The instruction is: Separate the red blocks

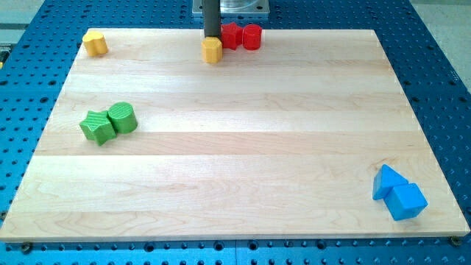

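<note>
1. Board (235, 154) – pale wood planks, smooth, sitting on a blue perforated table (441, 88).
2. Two red blocks at the view's top edge, touching each other: left red block (231, 35), shape unclear, partly behind the rod; right red cylinder (252, 37).
3. Rod (211, 18) is dark, straight and vertical, coming down in front of a grey plate at the view's top. My tip (211, 37) sits right behind the yellow hexagonal block (212, 50) and just beside the left red block – contact can't be confirmed. No gripper on this arm, just the rod.
4. Around: yellow block (95, 43) at the top-left corner; green star (97, 126) touching green cylinder (123, 118) on the left; blue triangle (387, 181) touching blue cube (405, 201) at bottom right.
</note>
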`<state>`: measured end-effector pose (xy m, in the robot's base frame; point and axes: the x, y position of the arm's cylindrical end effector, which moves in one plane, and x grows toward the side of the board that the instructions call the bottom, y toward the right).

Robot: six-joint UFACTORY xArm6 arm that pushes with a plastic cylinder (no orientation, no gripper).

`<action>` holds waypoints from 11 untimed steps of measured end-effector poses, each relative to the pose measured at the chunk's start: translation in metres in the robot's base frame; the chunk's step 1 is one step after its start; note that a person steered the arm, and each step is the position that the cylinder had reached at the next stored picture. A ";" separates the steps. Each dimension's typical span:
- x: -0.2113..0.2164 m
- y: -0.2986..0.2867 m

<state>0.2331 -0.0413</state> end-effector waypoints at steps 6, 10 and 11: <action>-0.007 0.100; -0.019 0.058; -0.032 0.042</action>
